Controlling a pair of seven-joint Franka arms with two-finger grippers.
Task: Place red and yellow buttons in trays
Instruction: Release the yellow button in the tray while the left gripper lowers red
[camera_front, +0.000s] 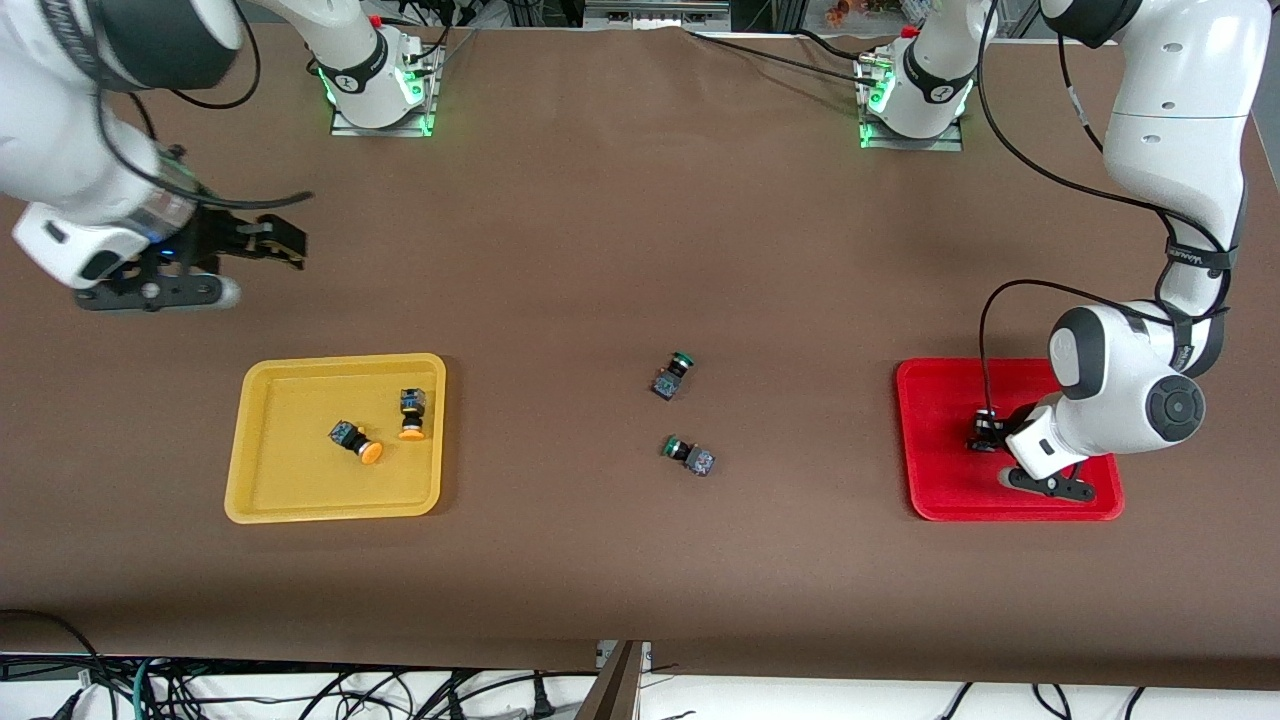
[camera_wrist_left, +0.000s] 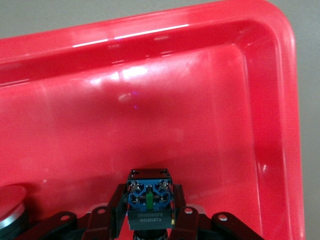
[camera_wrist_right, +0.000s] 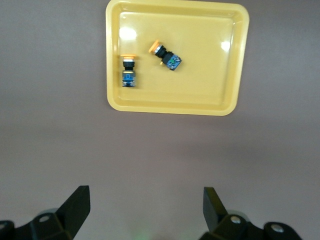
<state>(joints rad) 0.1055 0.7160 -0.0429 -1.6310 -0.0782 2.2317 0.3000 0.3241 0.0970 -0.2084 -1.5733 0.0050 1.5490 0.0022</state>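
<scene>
Bright even overhead light, glare streaks on red tray (camera_wrist_left: 280, 100), soft shadows

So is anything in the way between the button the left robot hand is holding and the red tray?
No. The left gripper holds the button just over the bare floor of the red tray.

Front camera looking down from high across table (camera_front: 600, 250), facing arm bases. Left wrist camera hanging close over red tray (camera_wrist_left: 280, 75). Right wrist camera viewing yellow tray (camera_wrist_right: 227, 60) from higher; front sharing both trays.
</scene>
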